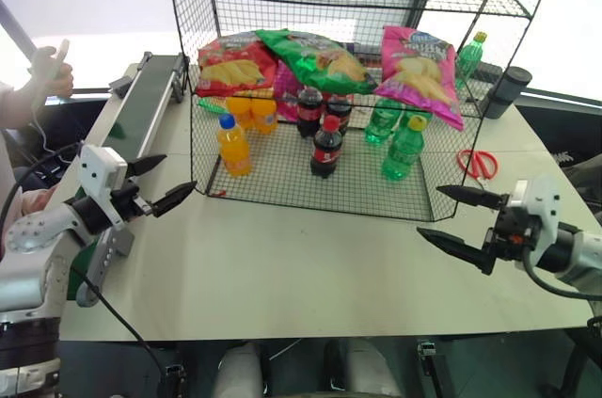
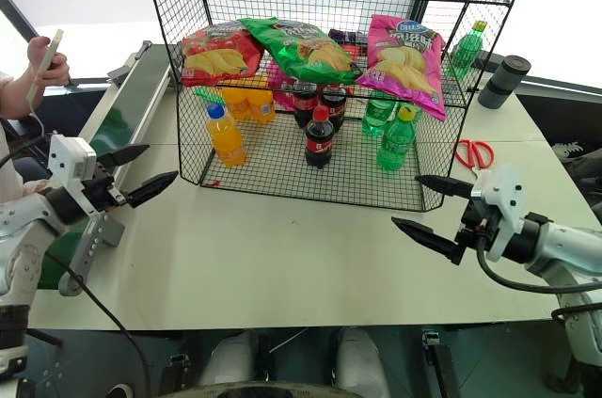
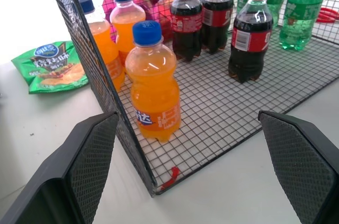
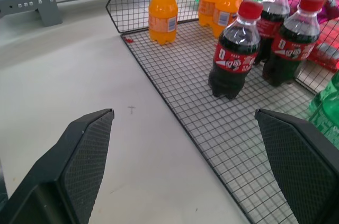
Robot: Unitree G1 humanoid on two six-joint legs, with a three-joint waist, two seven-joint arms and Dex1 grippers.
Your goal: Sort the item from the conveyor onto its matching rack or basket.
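The left gripper (image 1: 160, 183) hangs over the counter (image 1: 310, 276) just off the near left corner of the rack (image 1: 282, 182), its two black fingers spread wide with nothing between them; the right gripper (image 1: 451, 217) hangs off the near right corner, pointing in toward the rack, likewise spread wide and empty. Nearest the left gripper, on the rack's bottom grid, stands an orange soda bottle (image 1: 233, 145); two more orange bottles stand behind it; a cola bottle (image 1: 325, 147) stands mid-shelf with two others behind; green soda bottles (image 1: 403, 148) stand toward the right. On the tier above lie three bags: a red crisp bag (image 1: 230, 64) at left, a green crisp bag (image 1: 315, 59) in the middle, and the pink crisp bag (image 1: 420, 71) at right, its lower end drooping over the tier's front edge. Red scissors (image 1: 479, 163) lie on the counter right of the rack; the conveyor (image 1: 146, 106) runs along the left side, its belt bare; a person's hand (image 1: 49, 76) holds a white device beyond it.
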